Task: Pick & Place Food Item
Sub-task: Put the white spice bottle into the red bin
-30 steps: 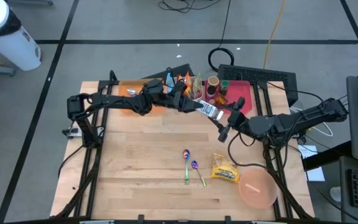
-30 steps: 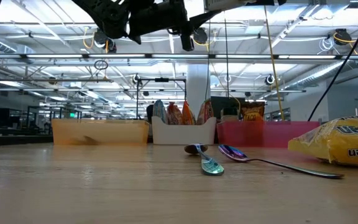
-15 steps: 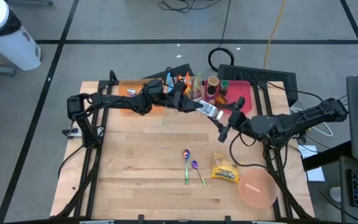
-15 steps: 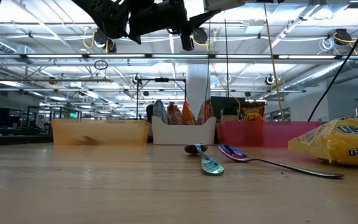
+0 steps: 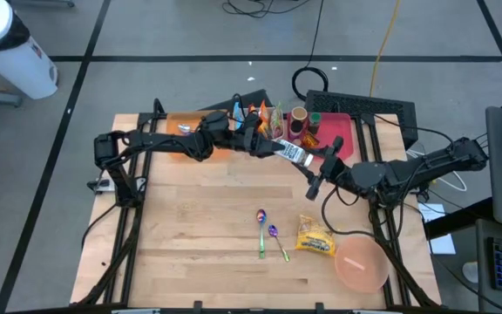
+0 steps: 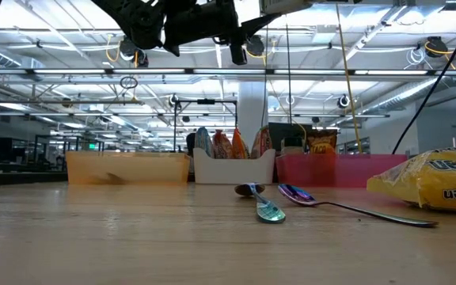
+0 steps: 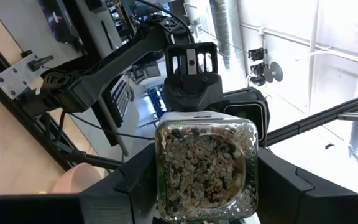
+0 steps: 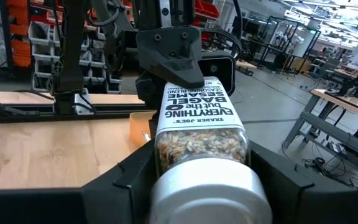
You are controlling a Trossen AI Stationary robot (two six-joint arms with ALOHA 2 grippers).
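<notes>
A glass seasoning jar (image 5: 293, 154) with a white label and a silver lid hangs high above the table's far middle, lying about level between my two arms. My left gripper (image 7: 207, 177) comes from the table's left and is shut on the jar's glass bottom end. My right gripper (image 8: 201, 177) comes from the right, with its fingers closed against the lid end. In the high view the left gripper (image 5: 274, 146) and the right gripper (image 5: 314, 171) face each other along the jar. My left gripper pinches the jar's glass body near its base (image 7: 166, 186) between its two fingers, which lie roughly level along two opposite sides. The jar is lifted clear of the table and points away toward the other arm. My right gripper has the silver lid (image 8: 210, 186) between its two fingers, one against each side. It comes level from the table's right, along the jar's length. The label end (image 8: 194, 106) runs away from it toward the left gripper.
On the near table lie two spoons (image 5: 263, 229) (image 5: 279, 242), a yellow ramen packet (image 5: 315, 237) and a pink bowl (image 5: 361, 264). Along the far edge stand an orange bin (image 5: 178, 125), a white bin of snack packets (image 5: 260, 115) and a red tray (image 5: 340, 131).
</notes>
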